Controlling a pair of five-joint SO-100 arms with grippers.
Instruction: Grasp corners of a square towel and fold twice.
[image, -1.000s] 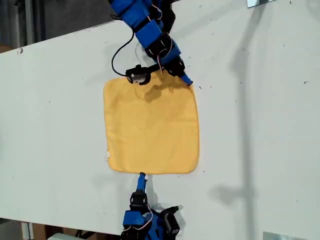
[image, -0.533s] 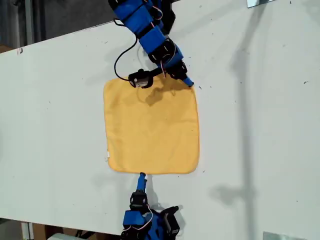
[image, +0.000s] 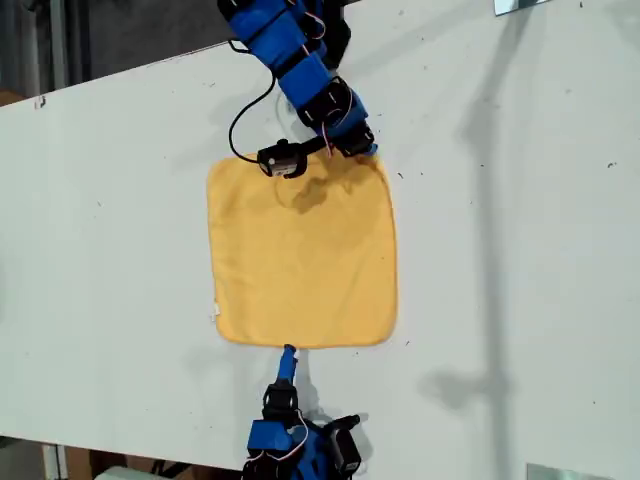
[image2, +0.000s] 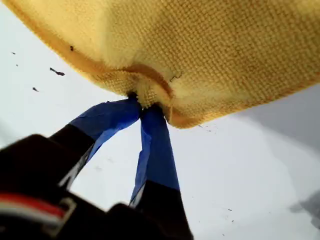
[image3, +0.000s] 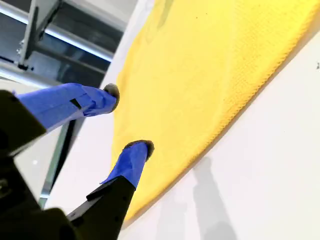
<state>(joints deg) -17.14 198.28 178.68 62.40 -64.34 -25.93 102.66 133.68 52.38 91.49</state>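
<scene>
The square towel (image: 302, 252) lies flat, mid-table (image: 520, 260), with no containers in view. At the exterior view's bottom edge, my second gripper (image3: 131, 119) hangs open beside the towel's near hem. Top right, my first gripper (image2: 145, 106) is clenched on a corner (image2: 150, 92); since half a second ago, that corner has puckered slightly inward.

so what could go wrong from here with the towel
My first gripper pinches only a thin bit of the towel at one corner, so the cloth could slip out when lifted. My second gripper hangs open at the opposite edge, holding nothing, so a lift now may drag the towel askew.
</scene>
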